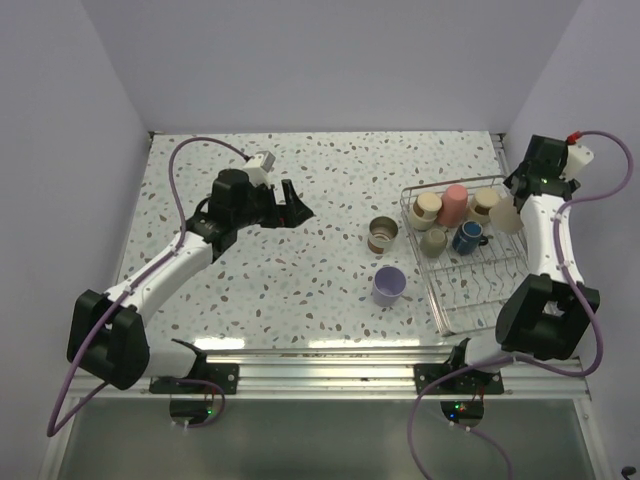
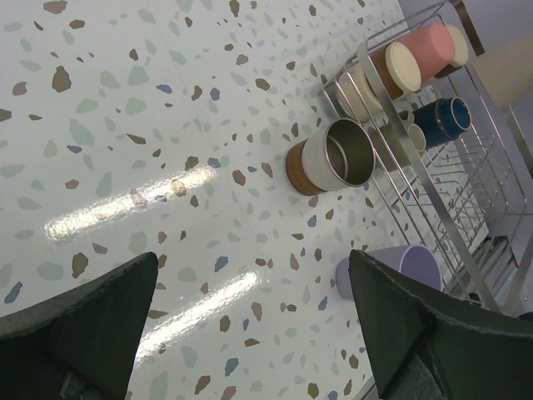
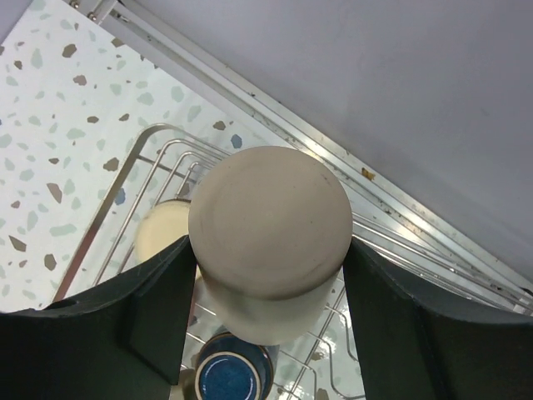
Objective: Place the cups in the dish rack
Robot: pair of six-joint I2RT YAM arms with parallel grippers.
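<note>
My right gripper (image 1: 531, 196) (image 3: 268, 250) is shut on a beige cup (image 1: 506, 219) (image 3: 268, 218), held bottom-up above the far right part of the dish rack (image 1: 470, 292) (image 3: 160, 138). Below it in the rack sit a dark blue cup (image 3: 229, 377) (image 1: 467, 236) and a cream one (image 3: 162, 233). More tan cups (image 1: 427, 209) and a pink cup (image 1: 455, 203) lie along the rack's far end. On the table left of the rack, a steel cup (image 1: 382, 236) (image 2: 326, 156) stands upright and a lavender cup (image 1: 389, 285) (image 2: 401, 263) stands upright. My left gripper (image 1: 297, 206) (image 2: 252, 258) hangs open over bare table, well left of both.
The rack's (image 2: 466, 208) near half holds nothing but wire. White walls close in the table at the back and both sides; the right wall runs right beside the rack. A metal rail lies along the table's near edge (image 1: 330, 352).
</note>
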